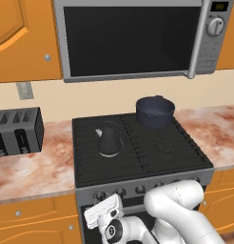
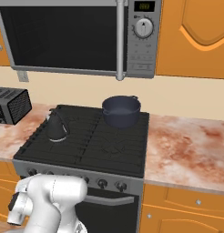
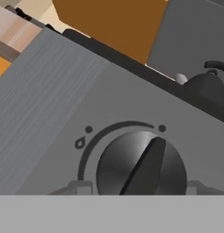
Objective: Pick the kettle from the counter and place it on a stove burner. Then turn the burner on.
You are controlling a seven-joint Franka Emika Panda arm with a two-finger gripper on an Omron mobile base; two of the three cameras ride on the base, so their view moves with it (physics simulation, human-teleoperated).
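The kettle (image 1: pixel 109 140) stood upright on a left-hand burner (image 1: pixel 102 152) of the black cooktop, clear of the bench (image 1: pixel 38 162) and well apart from the blue pot (image 1: pixel 155 112) at the far right of the stove. So the first half of the task looked done, and the thing now in hand was the knob (image 3: pixel 141 167).

In the hand view the knob sat dead ahead and very close, a round grey dial with a raised dark bar across its face, set in the stove's front panel (image 3: pixel 59 113). It looked rigid, smooth and fairly slick, so I judged the bar to be the place to pinch: flat sides, something for the pads to bear on while twisting. A grip on the round rim would likely slip.

The claw (image 1: pixel 103 213) hung low in front of the row of knobs below the left of the cooktop. Whether its jaws stood open or had closed on the knob I could not tell; the fingertips were hidden.
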